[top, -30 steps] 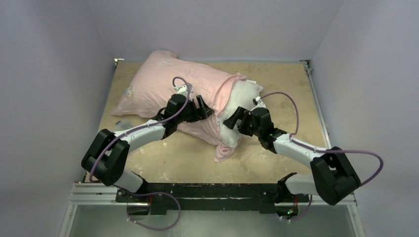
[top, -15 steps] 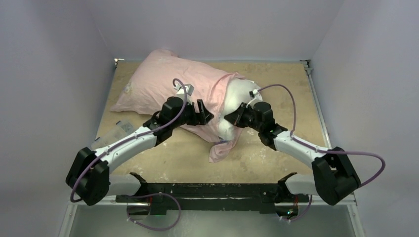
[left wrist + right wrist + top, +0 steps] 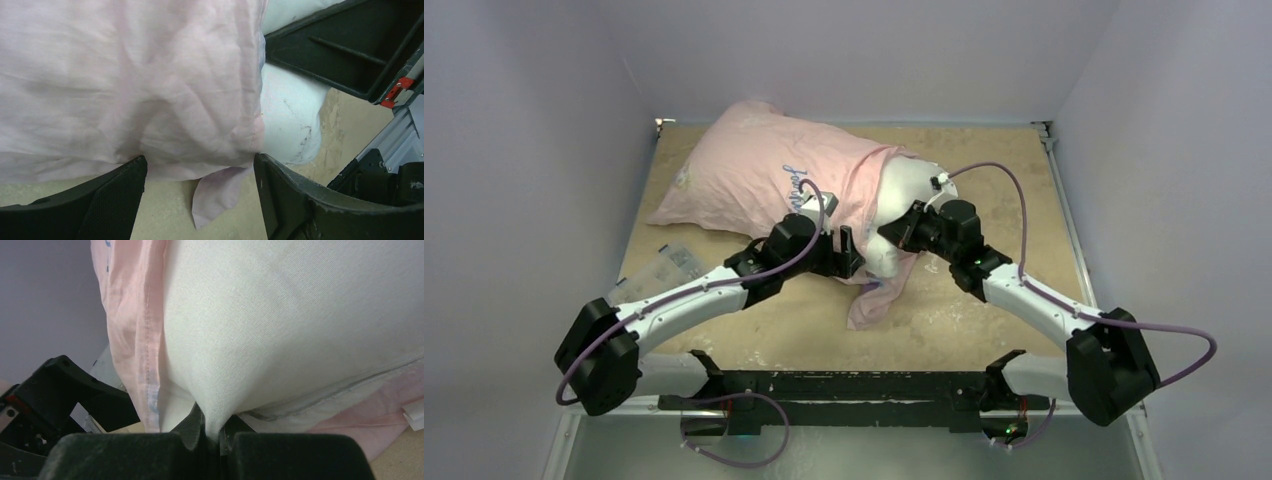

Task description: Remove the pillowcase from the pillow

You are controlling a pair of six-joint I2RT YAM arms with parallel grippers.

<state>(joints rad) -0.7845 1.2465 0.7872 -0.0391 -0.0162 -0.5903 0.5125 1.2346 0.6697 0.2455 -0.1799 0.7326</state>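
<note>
Pillow (image 3: 911,190): lies slantwise on the far half of the counter (image 3: 944,325). Only its right end shows bare white; the rest sits inside the case.
Pillowcase (image 3: 744,170): pale pink side out, with its hem (image 3: 134,315) ringing the pillow near the right end. A loose flap trails onto the counter toward the arms.
Right pincer (image 3: 210,432): clenched on a small pinch of the white pillow, just beside the hem.
Left pincer (image 3: 200,197): released, jaws spread wide. The case's near edge lies between and above them, with nothing gripped yet.
Step in hand: as I read it, the left takes the case while the right anchors the pillow.
Doing it well: close on pink cloth only, at the hem, not on the stuffing beneath. Then pull the two apart along the pillow's length.
Risk: the right's pinch looks thin and may slip, and the two pincers sit close together.
Edges: the pillow's far-left corner lies near the corner where the walls (image 3: 854,60) meet, so the case has little room to travel that way.
Open room: there is bare counter to the right and near-left. Drawing the pillow rightward looks the freer move.
</note>
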